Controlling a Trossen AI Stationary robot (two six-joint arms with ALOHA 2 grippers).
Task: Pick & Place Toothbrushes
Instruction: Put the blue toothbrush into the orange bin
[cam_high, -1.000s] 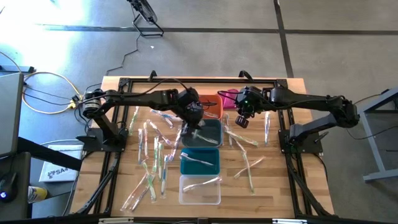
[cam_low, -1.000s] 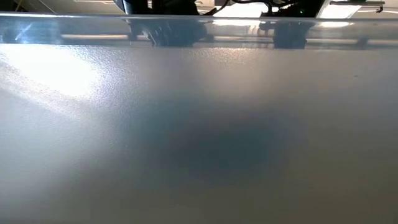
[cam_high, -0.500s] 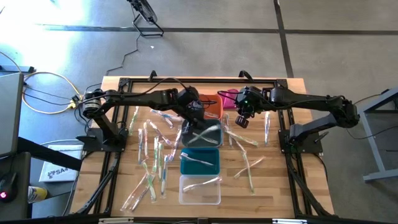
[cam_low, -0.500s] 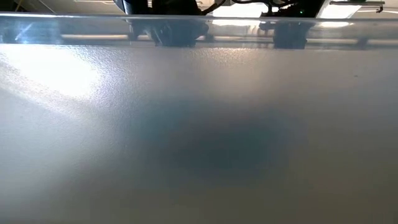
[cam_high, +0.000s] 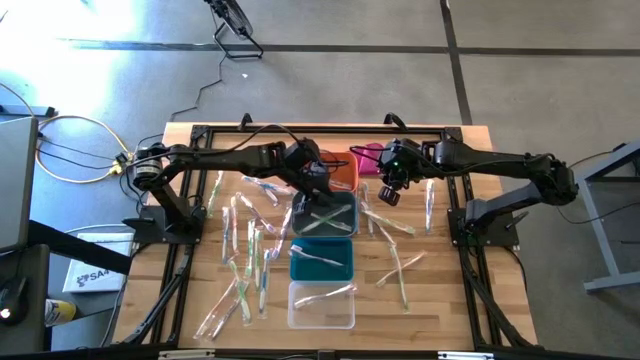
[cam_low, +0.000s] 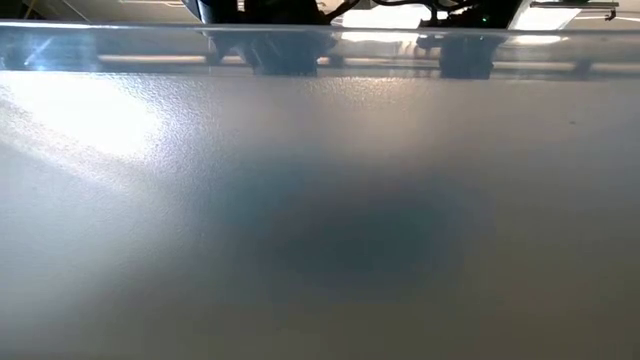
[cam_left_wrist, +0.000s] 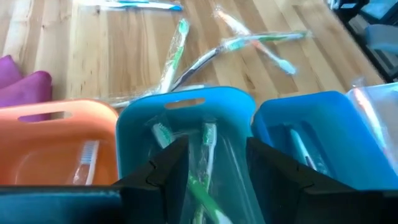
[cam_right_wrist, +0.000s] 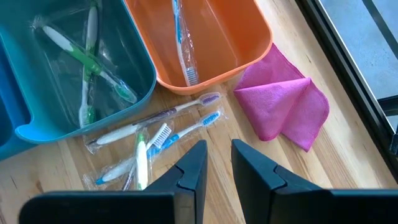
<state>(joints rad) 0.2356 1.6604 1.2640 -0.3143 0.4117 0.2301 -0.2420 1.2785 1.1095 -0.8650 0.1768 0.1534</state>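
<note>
My left gripper (cam_high: 314, 186) stands open over the dark teal bin (cam_high: 354, 214), fingers on either side of the bin's inside (cam_left_wrist: 186, 102) and touching nothing. Two green toothbrushes (cam_right_wrist: 87, 62) in clear wrappers lie crossed on the bin's floor (cam_left_wrist: 208, 140). My right gripper (cam_high: 390, 196) hangs open and empty (cam_right_wrist: 217, 165) above the wood just right of the bins. Wrapped toothbrushes (cam_right_wrist: 155, 118) lie on the table under it. More toothbrushes are scattered on the left (cam_high: 245, 250) and on the right (cam_high: 395, 265).
An orange bin (cam_high: 343, 176) with one toothbrush (cam_right_wrist: 183, 43) stands beyond the dark teal one. Nearer stand a blue bin (cam_high: 293, 262) and a clear bin (cam_high: 290, 305), each with a toothbrush. A magenta cloth (cam_right_wrist: 283, 106) lies by the orange bin. A blurred grey surface fills the low view.
My left gripper has let go of a toothbrush that hung below it over the dark teal bin. The toothbrush has fallen into the bin and lies across the one that was there. My right gripper has kept still.
</note>
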